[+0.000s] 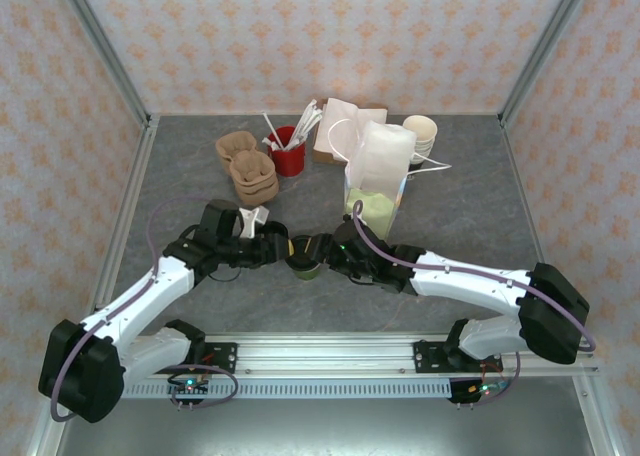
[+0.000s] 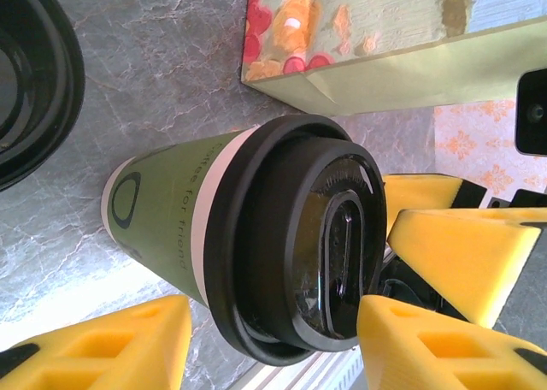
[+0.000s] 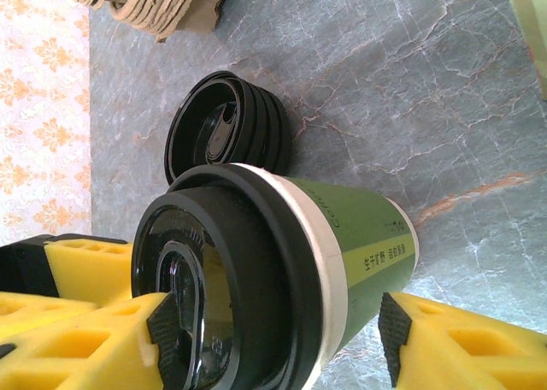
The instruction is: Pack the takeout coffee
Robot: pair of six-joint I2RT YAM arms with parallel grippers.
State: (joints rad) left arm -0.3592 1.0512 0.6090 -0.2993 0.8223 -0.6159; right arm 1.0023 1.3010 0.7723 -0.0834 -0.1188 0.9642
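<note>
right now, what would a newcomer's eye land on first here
The olive-green cup with its black lid, upright mid-table, flanked by the left end effector and the right end effector. A pale green floral bag stands just behind it, and a stack of black lids lies nearby.

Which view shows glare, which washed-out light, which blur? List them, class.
Top external: even light, sharp, soft shadows. Left wrist: sheen on the black lid, washed-out patch on the table, own fingers blurred. Right wrist: cup sharp, glints on its lid, own fingers blurred.
</note>
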